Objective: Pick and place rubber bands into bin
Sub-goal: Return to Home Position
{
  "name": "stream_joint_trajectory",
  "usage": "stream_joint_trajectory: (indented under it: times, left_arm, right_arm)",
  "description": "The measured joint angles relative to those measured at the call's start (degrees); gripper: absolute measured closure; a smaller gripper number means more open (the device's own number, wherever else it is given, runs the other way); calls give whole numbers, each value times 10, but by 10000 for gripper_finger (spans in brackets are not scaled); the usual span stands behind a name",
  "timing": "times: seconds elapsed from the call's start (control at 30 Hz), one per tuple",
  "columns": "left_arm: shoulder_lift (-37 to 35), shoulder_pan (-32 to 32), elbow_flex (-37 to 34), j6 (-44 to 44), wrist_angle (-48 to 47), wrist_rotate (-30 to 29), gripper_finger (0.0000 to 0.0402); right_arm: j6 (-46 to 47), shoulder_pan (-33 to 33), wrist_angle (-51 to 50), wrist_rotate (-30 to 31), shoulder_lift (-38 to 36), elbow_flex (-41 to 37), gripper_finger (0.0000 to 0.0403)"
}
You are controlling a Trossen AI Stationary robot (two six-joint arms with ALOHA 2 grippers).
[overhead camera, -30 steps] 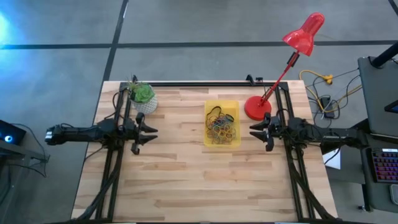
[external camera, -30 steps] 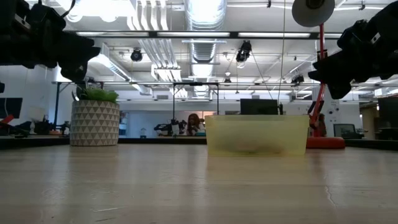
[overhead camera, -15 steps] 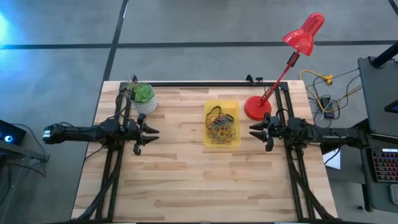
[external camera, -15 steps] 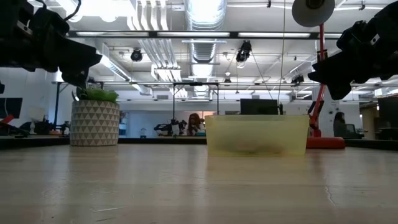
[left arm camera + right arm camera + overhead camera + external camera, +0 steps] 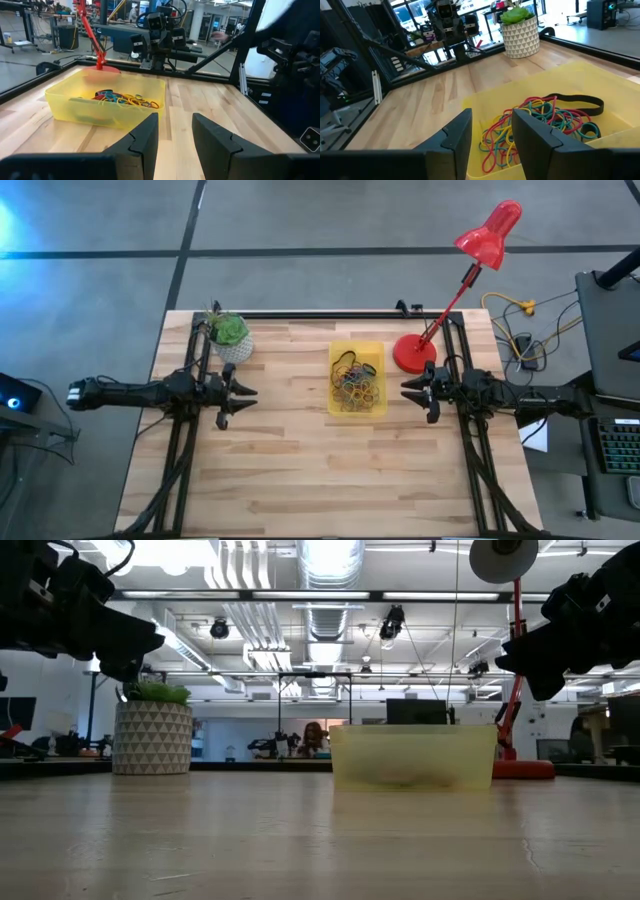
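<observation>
The bin [image 5: 357, 378] is a shallow translucent yellow tray standing flat on the wooden table, also seen in the low view [image 5: 413, 757]. The rubber bands [image 5: 358, 386] lie in it as a tangled heap of red, yellow, blue, green and black loops [image 5: 546, 119] [image 5: 128, 99]. My left gripper [image 5: 246, 392] hovers open above the table, left of the bin and pointing at it [image 5: 175, 136]. My right gripper [image 5: 408, 389] hovers open just right of the bin, its fingers level and over the bin's near wall in its wrist view [image 5: 492, 134]. Neither touches anything.
A small white pot with a green plant [image 5: 230, 335] stands at the far left, close behind my left gripper. A red desk lamp's base [image 5: 414, 353] sits just right of the bin, near my right gripper. Bare wood [image 5: 340, 470] stretches across the table's near half.
My left gripper has dipped slightly, staying open. The right arm, the bin and the bands have kept still.
</observation>
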Motion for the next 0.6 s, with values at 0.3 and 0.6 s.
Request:
stream_joint_trajectory:
  times: [0.3,0.6]
  left_arm:
    - [2,0,0,0,1,0,298]
    - [3,0,0,0,1,0,298]
  right_arm:
    - [0,0,0,0,0,0,271]
    - [0,0,0,0,0,0,276]
